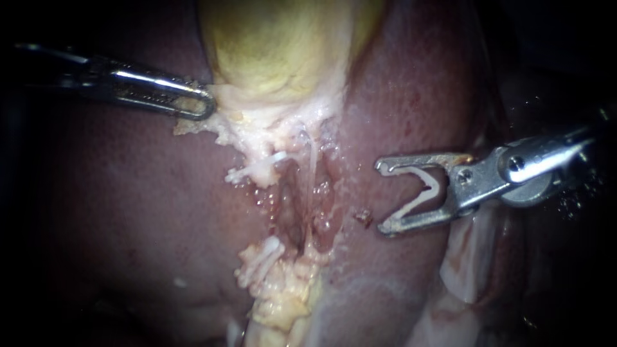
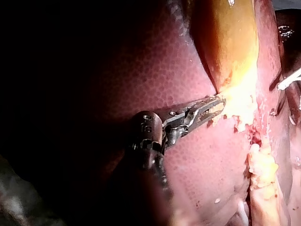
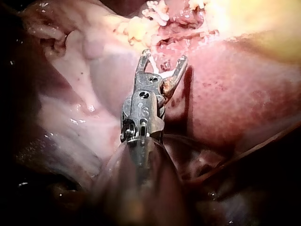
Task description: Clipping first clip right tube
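— What is the ground here?
— A dark red, glistening liver (image 1: 128, 212), with darkness all round; a yellow-green gallbladder (image 1: 283, 51) lies at the far side.
— And the tube?
— A thin whitish tube (image 1: 313, 157) in the raw groove; its long axis runs near to far.
— The instruments?
— The left instrument (image 1: 204, 106) has its jaws closed on pale fatty tissue (image 1: 225, 128) at the gallbladder's edge; the right instrument (image 1: 384, 198), apart to the tube's right, carries a white V-shaped clip (image 1: 427, 193) between wide-spread jaws, opening leftward.
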Tool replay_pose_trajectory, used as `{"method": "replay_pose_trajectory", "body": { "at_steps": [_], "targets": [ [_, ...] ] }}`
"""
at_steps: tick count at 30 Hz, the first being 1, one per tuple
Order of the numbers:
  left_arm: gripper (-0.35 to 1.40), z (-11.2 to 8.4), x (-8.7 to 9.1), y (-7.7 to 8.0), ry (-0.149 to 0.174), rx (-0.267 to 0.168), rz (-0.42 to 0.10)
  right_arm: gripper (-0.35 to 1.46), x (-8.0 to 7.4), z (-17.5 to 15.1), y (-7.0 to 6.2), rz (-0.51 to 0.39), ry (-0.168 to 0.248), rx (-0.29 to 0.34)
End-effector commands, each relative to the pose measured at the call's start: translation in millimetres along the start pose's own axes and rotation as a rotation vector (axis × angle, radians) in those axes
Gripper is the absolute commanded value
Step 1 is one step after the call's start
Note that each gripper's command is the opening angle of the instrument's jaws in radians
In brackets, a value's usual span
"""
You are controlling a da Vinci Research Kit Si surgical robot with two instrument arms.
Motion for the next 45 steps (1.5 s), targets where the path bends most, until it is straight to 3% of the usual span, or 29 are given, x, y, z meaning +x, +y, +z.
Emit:
{"method": "replay_pose_trajectory", "body": {
  "at_steps": [1, 5, 9, 15, 18, 24, 31, 41, 45],
  "targets": [
    [-0.35, 0.0, 0.0, 0.0, 0.000, 0.000, 0.000, 0.50, 0.1, 0.1, 0.0, 0.001, 0.001, -0.002],
    [-0.35, -0.8, 0.3, 0.7, -0.004, -0.008, -0.002, 0.50, 0.1, 0.1, 0.0, 0.001, 0.001, -0.002],
    [-0.35, -3.0, 1.9, 3.1, -0.004, -0.025, -0.015, 0.50, 0.1, 0.2, 0.0, 0.001, 0.001, -0.002],
    [-0.35, -5.6, 4.7, 6.6, 0.042, -0.049, -0.003, 0.50, 0.2, 0.4, -0.1, 0.001, 0.001, 0.000],
    [-0.35, -5.9, 5.0, 7.4, 0.045, -0.052, 0.000, 0.50, 0.3, 0.8, -0.2, -0.001, 0.008, 0.013],
    [-0.35, -5.8, 4.9, 7.5, 0.045, -0.051, 0.001, 0.49, -0.3, 3.5, -0.9, 0.047, 0.053, 0.086],
    [-0.35, -5.8, 4.9, 7.5, 0.047, -0.053, 0.001, 0.49, -1.2, 8.8, -1.5, 0.165, 0.090, 0.111],
    [-0.35, -5.8, 4.9, 7.6, 0.048, -0.053, 0.001, 0.48, -2.1, 14.6, 0.2, 0.270, 0.138, 0.093],
    [-0.35, -5.8, 4.9, 7.6, 0.048, -0.053, 0.001, 0.48, -2.4, 16.1, 0.5, 0.316, 0.184, 0.097]
  ]
}}
